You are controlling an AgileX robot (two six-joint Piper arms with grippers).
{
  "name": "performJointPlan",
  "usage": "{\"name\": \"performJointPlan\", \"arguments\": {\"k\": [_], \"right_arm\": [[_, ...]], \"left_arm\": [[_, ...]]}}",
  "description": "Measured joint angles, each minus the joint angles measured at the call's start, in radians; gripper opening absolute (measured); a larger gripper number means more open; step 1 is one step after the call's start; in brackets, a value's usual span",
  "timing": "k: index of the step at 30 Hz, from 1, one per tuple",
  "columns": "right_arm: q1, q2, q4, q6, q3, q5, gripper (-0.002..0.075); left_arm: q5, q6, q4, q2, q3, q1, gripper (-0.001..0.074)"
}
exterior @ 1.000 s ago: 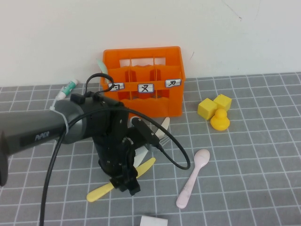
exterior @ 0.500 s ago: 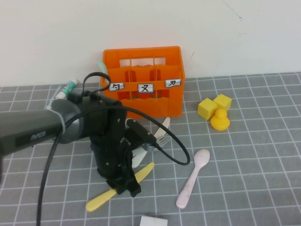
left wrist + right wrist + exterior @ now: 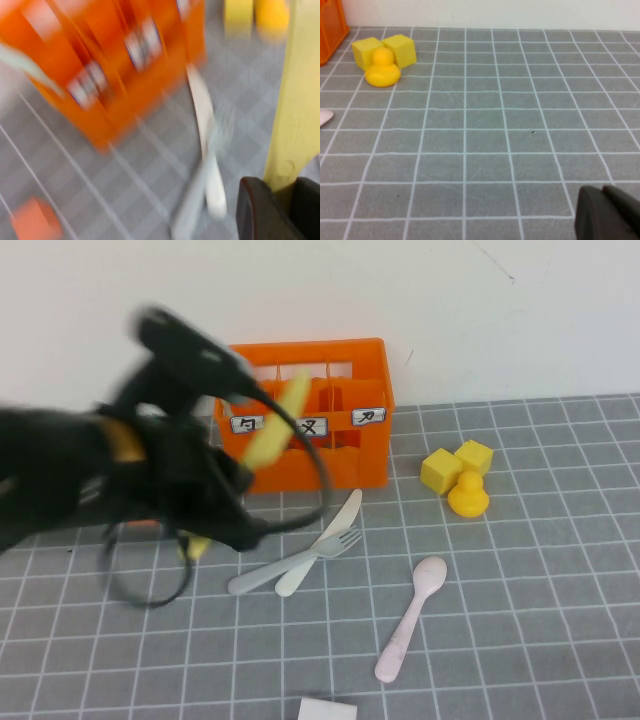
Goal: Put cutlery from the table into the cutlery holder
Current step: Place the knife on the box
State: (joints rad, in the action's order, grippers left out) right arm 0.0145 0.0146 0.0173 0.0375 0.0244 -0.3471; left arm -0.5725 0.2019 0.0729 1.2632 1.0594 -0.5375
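- Left end effector [image 3: 280, 200] is pinching the yellow knife [image 3: 278, 425] and holding it tilted at left of centre in the high view — in front of the cutlery holder [image 3: 345, 365].
- Right end effector [image 3: 607, 212] is sitting pressed together, low over the table [image 3: 485, 125].
- Grey-blue fork [image 3: 290, 562], cream-white knife [image 3: 325, 537] and pink spoon [image 3: 410, 618] are lying at lower centre — on the table.

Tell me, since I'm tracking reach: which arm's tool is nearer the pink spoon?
Left. The left tool, gripping the yellow knife, is raised to the left of the pink spoon. The right tool is off the high view, near bare table.
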Motion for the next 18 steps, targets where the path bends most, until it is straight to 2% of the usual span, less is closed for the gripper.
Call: {"name": "performJointPlan", "arguments": {"k": [5,9,13,18], "right_arm": [[0.000,0.000,0.000,0.000,0.000,0.000,-0.0003],[0.000,0.000,0.000,0.000,0.000,0.000,-0.0003],[0.000,0.000,0.000,0.000,0.000,0.000,-0.0003],[0.000,0.000,0.000,0.000,0.000,0.000,-0.0003]], "left_arm": [[0.398,-0.086,0.021,-0.207,-0.187,0.000,0.0094],[0.735,-0.159,0.043,-0.262,-0.319,0.000,0.0094],[0.946,-0.186,0.053,-0.225,-0.382,0.000,0.0094],[1.194,-0.252,0.042,-0.080,-0.391,0.000,0.0094]]}}
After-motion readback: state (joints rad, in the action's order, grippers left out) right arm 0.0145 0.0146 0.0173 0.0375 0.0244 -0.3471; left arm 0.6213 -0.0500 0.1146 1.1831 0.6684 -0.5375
